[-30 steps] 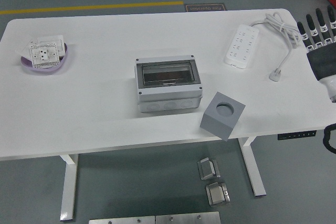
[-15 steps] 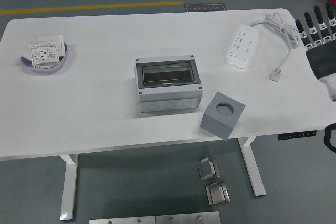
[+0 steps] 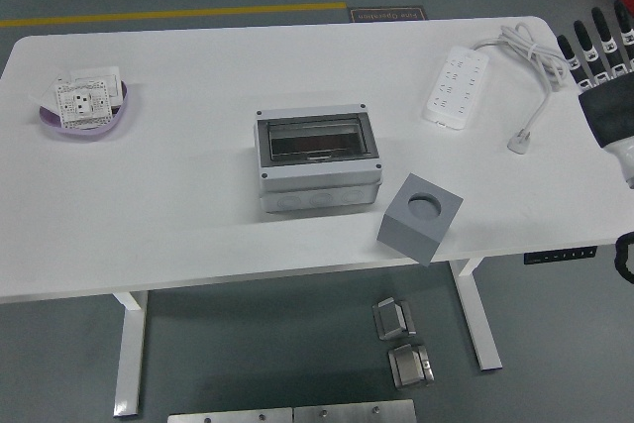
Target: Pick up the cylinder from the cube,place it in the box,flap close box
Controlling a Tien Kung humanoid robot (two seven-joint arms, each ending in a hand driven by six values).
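A grey cube (image 3: 420, 218) with a round hole in its top stands near the table's front edge, right of centre. I see no cylinder in the hole or in the hand. A grey box (image 3: 317, 159) with a dark see-through flap lying shut over its top stands at the table's middle, left of the cube. A dim shape shows through the flap; I cannot tell what it is. My right hand (image 3: 601, 56) is at the picture's right edge, beyond the table's right end, its fingers straight and spread, holding nothing. The left arm is out of view.
A white power strip (image 3: 457, 85) with its cable and plug (image 3: 520, 142) lies at the back right. A purple bowl (image 3: 89, 109) holding white socket plates stands at the far left. Metal parts (image 3: 402, 339) lie on the floor under the table.
My right hand has drifted slightly up and to the right at the picture's edge. Nothing on the table has moved.
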